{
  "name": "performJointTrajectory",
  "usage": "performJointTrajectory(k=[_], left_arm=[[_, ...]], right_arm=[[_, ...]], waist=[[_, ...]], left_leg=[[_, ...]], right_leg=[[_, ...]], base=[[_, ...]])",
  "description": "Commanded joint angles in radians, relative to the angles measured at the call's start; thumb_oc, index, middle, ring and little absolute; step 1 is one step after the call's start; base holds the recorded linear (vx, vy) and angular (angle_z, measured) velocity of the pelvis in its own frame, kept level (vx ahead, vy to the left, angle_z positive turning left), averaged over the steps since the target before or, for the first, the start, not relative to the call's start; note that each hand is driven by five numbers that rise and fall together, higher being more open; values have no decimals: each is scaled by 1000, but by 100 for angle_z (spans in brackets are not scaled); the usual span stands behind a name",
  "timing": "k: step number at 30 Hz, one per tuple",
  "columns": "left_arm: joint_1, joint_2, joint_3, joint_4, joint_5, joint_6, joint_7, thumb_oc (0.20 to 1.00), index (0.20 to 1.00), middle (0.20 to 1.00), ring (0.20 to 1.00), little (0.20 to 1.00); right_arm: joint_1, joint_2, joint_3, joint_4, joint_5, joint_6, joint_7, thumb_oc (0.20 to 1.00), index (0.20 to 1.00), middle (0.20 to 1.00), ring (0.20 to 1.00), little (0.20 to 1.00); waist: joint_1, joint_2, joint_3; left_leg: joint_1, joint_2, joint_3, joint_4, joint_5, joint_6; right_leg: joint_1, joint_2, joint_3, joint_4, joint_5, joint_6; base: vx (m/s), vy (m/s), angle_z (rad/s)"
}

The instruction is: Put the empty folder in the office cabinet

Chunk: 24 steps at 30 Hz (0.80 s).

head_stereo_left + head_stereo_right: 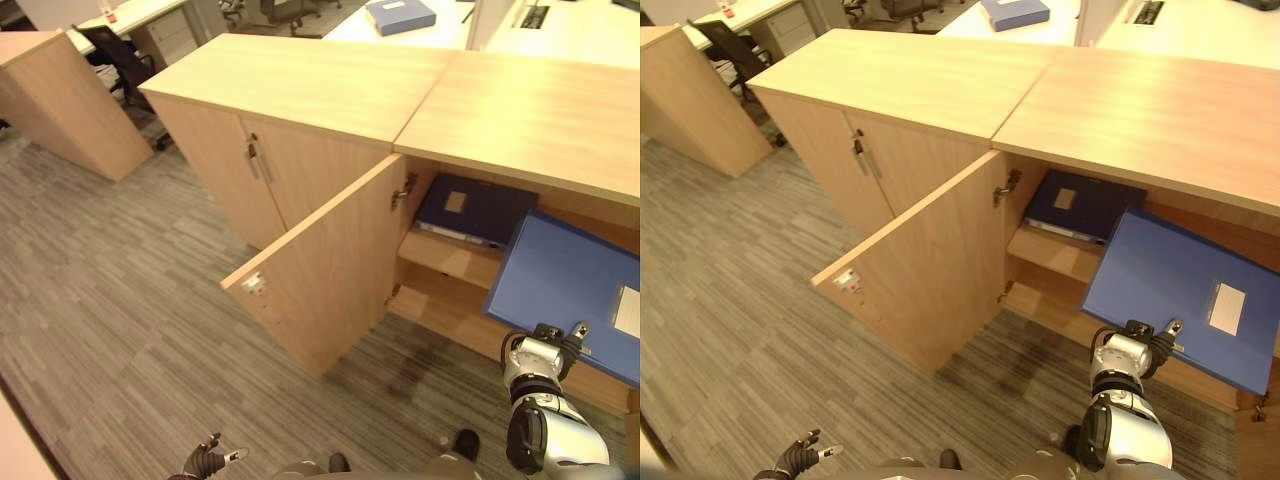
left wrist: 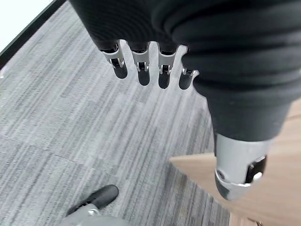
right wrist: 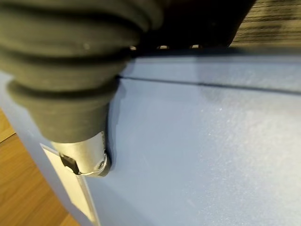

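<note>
Right hand (image 1: 1137, 352) clamped, thumb on top, on flat blue plastic folder (image 1: 1180, 290), tilted before open wooden cabinet (image 1: 1060, 250). Left hand (image 2: 150, 66) relaxed, empty. Risk: catching shelf edge (image 1: 1055, 252) beyond hand, slipping.

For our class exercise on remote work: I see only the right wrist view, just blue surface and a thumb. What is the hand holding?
Observer: The right hand grips the lower edge of a blue folder, tilted at the open cabinet.
Operator: Is the shelf free?
Observer: No, a dark folder lies on the upper shelf.
Operator: And the other hand?
Observer: The left hand hangs open over the carpet, holding nothing.
</note>
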Motion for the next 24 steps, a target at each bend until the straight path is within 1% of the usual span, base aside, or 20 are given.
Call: performJointTrajectory(k=[1,2,3,5,6,7,8,9,11,12,13,14,15,16,17,18,20,22,23,24], left_arm=[[-40,-14,10,20,38,-21,-1,1000,1000,1000,1000,1000],[-35,-20,11,21,39,-21,-4,1000,1000,1000,1000,1000],[-30,-24,10,22,40,-20,-8,1000,1000,1000,1000,1000],[-26,-33,6,23,43,-17,-18,1000,1000,1000,1000,1000],[-25,-36,7,20,40,-16,-20,1000,1000,1000,1000,1000],[-25,-37,8,16,37,-14,-22,1000,1000,1000,1000,1000],[-27,-39,5,8,26,-15,-24,1000,1000,1000,1000,1000],[-29,-43,-2,2,24,-14,-23,1000,1000,1000,1000,1000],[-30,-53,-17,-16,14,-15,-19,1000,1000,1000,1000,1000],[-33,-58,-23,-23,5,-17,-14,1000,1000,1000,1000,1000],[-33,-63,-26,-34,-6,-19,-15,1000,1000,1000,1000,1000],[-31,-66,-29,-41,-14,-21,-17,1000,1000,1000,1000,1000],[-29,-67,-33,-50,-20,-23,-19,1000,1000,1000,1000,1000],[-23,-68,-41,-60,-24,-25,-22,1000,1000,1000,1000,1000],[-19,-69,-44,-63,-25,-25,-23,1000,1000,1000,1000,1000],[-18,-69,-44,-63,-25,-25,-23,1000,1000,1000,1000,1000],[-18,-71,-48,-57,-24,-26,-23,1000,1000,1000,1000,1000],[-20,-71,-53,-50,-21,-29,-20,1000,1000,1000,1000,1000],[-18,-73,-46,-34,-16,-24,-21,1000,1000,1000,1000,1000],[-17,-73,-45,-32,-16,-25,-21,1000,1000,1000,1000,1000]], right_arm=[[-67,-99,27,-77,-66,-38,57,200,200,200,200,200],[-67,-102,37,-80,-70,-32,64,200,200,200,200,200],[-68,-107,49,-82,-75,-26,71,200,200,200,200,200],[-60,-101,74,-104,-93,-22,84,200,200,200,200,200],[-51,-96,83,-120,-96,-17,92,200,200,200,200,200],[-45,-96,90,-127,-99,-13,100,200,200,200,200,200],[-36,-99,107,-132,-103,-6,110,200,200,200,200,200],[-33,-98,119,-135,-107,0,109,200,200,200,200,200],[-39,-89,153,-138,-122,11,109,200,200,200,200,200],[-45,-87,167,-139,-128,17,109,200,200,200,200,200],[-54,-82,177,-132,-133,29,111,200,200,200,200,200],[-61,-80,182,-124,-137,40,116,200,200,200,200,200],[-66,-81,189,-120,-145,48,119,200,200,200,200,200],[-70,-80,199,-116,-158,55,123,200,200,200,200,200],[-72,-76,209,-111,-164,62,126,200,200,200,200,200],[-72,-77,208,-110,-164,63,127,200,200,200,200,200],[-79,-66,226,-87,-170,75,139,200,200,200,200,200],[-84,-64,231,-65,-178,83,145,200,200,200,200,200],[-80,-45,248,-53,-175,98,156,200,200,200,200,200],[-80,-44,249,-52,-174,97,158,200,200,200,200,200]], waist=[[-6,24,10],[-10,37,10],[-14,51,12],[-22,66,19],[-24,73,29],[-29,72,35],[-29,65,45],[-32,61,50],[-14,48,60],[-3,37,65],[6,30,68],[15,28,71],[26,26,75],[43,26,84],[55,27,89],[57,24,86],[79,28,93],[89,24,107],[97,22,101],[100,21,102]], left_leg=[[83,249,-42,-38,47,-208],[84,269,-36,-26,61,-216],[82,294,-35,-4,88,-229],[77,324,-44,49,151,-244],[64,342,-65,90,203,-254],[50,351,-88,112,231,-252],[35,356,-141,175,263,-248],[17,347,-175,203,280,-238],[-33,256,-271,240,204,-204],[-68,189,-317,245,133,-186],[-90,143,-343,234,67,-171],[-94,114,-354,206,23,-162],[-107,81,-370,171,12,-155],[-136,33,-401,145,13,-146],[-161,3,-429,124,27,-141],[-160,1,-427,120,28,-139],[-184,-32,-465,74,60,-127],[-229,-34,-442,77,92,-129],[-222,-17,-414,62,89,-118],[-216,-15,-409,55,90,-118]], right_leg=[[84,70,-3,-20,-101,64],[89,94,4,-24,-117,50],[96,123,9,-30,-133,33],[113,166,21,-41,-161,9],[128,188,29,-47,-172,-4],[129,201,34,-48,-174,-22],[145,218,53,-55,-194,-40],[148,222,56,-59,-195,-49],[163,234,97,-78,-211,-56],[167,235,120,-83,-218,-56],[172,235,144,-85,-226,-54],[175,238,161,-87,-230,-49],[173,234,174,-91,-224,-46],[181,240,194,-93,-227,-44],[186,252,210,-96,-226,-43],[184,249,213,-95,-229,-43],[189,273,239,-96,-233,-42],[205,280,253,-96,-245,-45],[222,290,268,-93,-256,-48],[223,290,273,-93,-256,-48]], base=[[73,-238,-21],[65,-219,-67],[77,-211,-84],[106,-205,-76],[76,-182,-68],[105,-232,-59],[79,-226,-80],[115,-208,-63],[143,-166,-35],[183,-145,-43],[172,-91,-67],[141,-13,-95],[141,15,-74],[121,5,-58],[99,-8,-41],[71,-28,-44],[96,-22,-63],[165,48,-57],[174,73,-52],[204,93,-42]])
